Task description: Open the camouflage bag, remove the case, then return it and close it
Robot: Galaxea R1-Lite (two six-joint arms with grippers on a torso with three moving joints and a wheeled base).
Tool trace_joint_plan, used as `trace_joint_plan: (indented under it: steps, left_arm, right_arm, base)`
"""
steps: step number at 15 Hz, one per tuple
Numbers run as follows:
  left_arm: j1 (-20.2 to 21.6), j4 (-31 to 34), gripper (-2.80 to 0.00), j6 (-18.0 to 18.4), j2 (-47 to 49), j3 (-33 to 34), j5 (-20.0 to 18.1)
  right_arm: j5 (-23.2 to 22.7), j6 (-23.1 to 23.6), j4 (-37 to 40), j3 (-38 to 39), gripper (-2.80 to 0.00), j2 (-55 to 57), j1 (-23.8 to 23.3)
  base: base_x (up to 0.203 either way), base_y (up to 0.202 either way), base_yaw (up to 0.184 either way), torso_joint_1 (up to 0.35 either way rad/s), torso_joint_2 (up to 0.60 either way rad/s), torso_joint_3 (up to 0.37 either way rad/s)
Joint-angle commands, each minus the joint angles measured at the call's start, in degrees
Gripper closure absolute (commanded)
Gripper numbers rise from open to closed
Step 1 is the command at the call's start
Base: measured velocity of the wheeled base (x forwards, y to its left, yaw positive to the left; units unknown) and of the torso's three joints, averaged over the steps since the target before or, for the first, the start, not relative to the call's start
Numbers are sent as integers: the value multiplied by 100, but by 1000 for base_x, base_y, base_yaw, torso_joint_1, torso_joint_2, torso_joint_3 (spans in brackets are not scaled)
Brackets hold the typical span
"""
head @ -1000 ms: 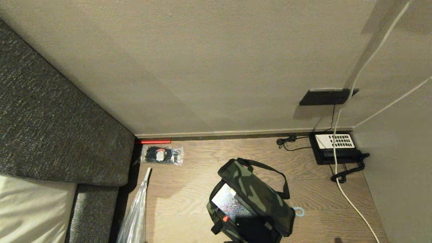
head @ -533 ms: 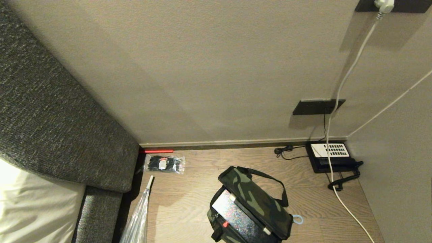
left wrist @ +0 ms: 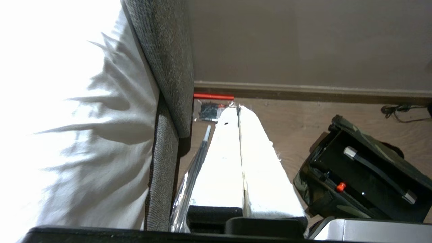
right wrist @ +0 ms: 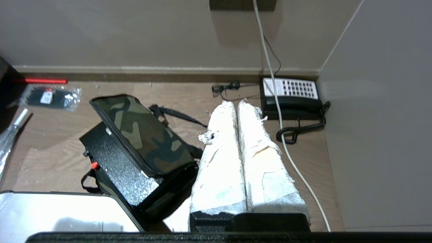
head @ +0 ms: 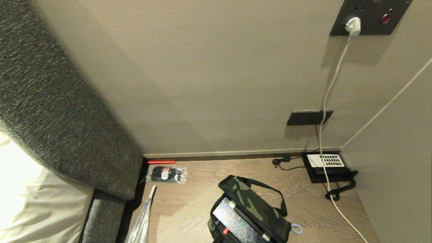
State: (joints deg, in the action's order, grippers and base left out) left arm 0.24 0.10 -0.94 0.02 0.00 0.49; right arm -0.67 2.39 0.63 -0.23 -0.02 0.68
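- Head view: the whole scene sits lower in the frame than a second ago, and a dark wall socket plate with a white plug (head: 352,26) has come into the upper right. This reads as the camera tilting up, not the things moving. The small boxy camouflage bag in green, brown and black (head: 251,211) lies at bottom centre on the wood-grain floor (head: 189,209), lid ajar, a speckled dark case (head: 233,221) showing inside. Neither arm is in view.
- Judgement: the robot seems to be holding its arms still with the lid not yet closed.
- Left wrist view: left gripper (left wrist: 238,109) has its white-wrapped fingers pressed together, empty. The bag lies at lower right, well apart from the tips.
- Right wrist view: right gripper (right wrist: 237,104), fingers pressed together, empty. The bag lies left of centre, near the fingers but not touching. A black desk phone with a white keypad (right wrist: 290,94) sits upper right.
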Motion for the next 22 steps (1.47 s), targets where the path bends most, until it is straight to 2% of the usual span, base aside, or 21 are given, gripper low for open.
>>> trace_joint_plan:
  steps: [1, 22]
  left_arm:
    - [2, -1, 0, -3, -2, 18, 4]
    - [2, -1, 0, 15, -11, 18, -5]
  right_arm:
    - [-3, -8, 7, -3, 0, 11, 2]
    - [-3, -7, 10, -6, 0, 19, 2]
  base:
    - [0, 0, 0, 2, 12, 203]
    - [0, 0, 0, 2, 1, 200]
